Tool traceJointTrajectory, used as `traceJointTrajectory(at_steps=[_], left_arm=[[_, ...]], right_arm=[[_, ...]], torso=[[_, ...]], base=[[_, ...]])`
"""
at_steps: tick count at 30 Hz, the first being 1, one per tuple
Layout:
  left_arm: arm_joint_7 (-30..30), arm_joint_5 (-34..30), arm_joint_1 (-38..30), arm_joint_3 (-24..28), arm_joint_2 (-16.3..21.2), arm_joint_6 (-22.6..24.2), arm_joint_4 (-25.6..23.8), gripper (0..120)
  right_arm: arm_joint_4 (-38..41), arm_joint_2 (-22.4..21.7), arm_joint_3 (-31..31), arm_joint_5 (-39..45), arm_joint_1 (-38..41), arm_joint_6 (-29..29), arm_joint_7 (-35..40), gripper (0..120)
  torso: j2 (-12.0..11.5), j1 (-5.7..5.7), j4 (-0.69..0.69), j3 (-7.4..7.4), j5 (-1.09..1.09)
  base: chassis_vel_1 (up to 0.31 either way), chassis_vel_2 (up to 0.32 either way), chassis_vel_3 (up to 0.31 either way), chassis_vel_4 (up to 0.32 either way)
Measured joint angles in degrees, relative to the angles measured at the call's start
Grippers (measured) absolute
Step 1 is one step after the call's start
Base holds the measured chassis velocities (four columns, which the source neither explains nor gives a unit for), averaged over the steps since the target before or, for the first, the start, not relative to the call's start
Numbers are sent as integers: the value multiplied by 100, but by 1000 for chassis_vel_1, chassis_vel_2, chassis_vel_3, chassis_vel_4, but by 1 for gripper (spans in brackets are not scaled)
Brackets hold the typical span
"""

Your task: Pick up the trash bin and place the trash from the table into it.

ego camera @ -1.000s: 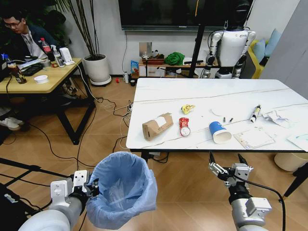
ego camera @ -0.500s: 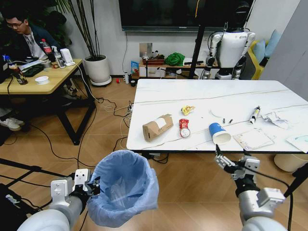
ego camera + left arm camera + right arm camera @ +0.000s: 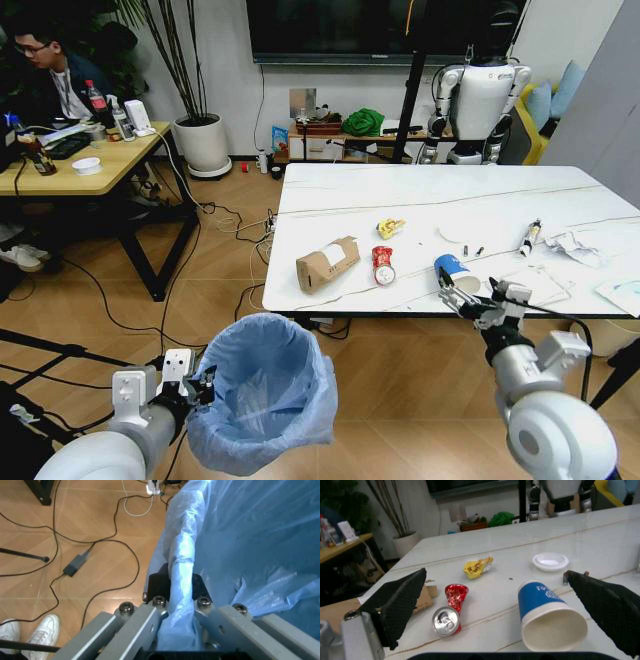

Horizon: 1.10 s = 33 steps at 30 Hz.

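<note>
I am gripping the rim of the round bin lined with crinkly blue-grey plastic (image 3: 262, 392) in my left claw (image 3: 192, 385), below the white marble-look tabletop's (image 3: 420, 195) edge. My right claw (image 3: 477, 298), spread wide, is facing the tipped blue paper cup (image 3: 547, 612); I should straddle it squarely, then squeeze gently.

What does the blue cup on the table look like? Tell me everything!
The blue paper cup lies tipped on its side on the white marble-look table, near the front edge. It is blue outside with small white print, white inside, and looks empty. Its open mouth faces the right pincer, which is open just in front of it. A crushed red can lies nearby.
</note>
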Motion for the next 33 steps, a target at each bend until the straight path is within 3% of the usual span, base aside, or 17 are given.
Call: traceJointTrajectory(at_steps=[1,4,8,12,22,33], left_arm=[[0,0,0,0,0,0,0,0],[0,2,21,6,-7,0,0,0],[1,22,23,7,-43,0,0,0],[4,36,-24,8,-126,0,0,0],[8,15,-106,-55,-133,0,0,0],[15,-26,-265,-58,-183,0,0,0]], right_arm=[[0,0,0,0,0,0,0,100],[-202,-722,-255,464,448,-144,196,100],[-401,-989,-523,572,761,-179,265,100],[-810,-1236,-1348,1071,1764,-442,706,100],[-1854,-1073,-3123,2374,3558,-857,1883,100],[-2536,-944,-3410,2533,3698,-915,1975,100]], torso=[[0,0,0,0,0],[-6,-2,0,-2,0],[-9,-3,0,-4,0],[-13,-5,0,-7,0],[-20,-8,1,-11,-1],[-25,-11,-1,-14,0]], base=[[0,0,0,0],[0,0,0,0],[0,0,0,0],[0,0,0,0],[0,0,0,0],[0,0,0,0]])
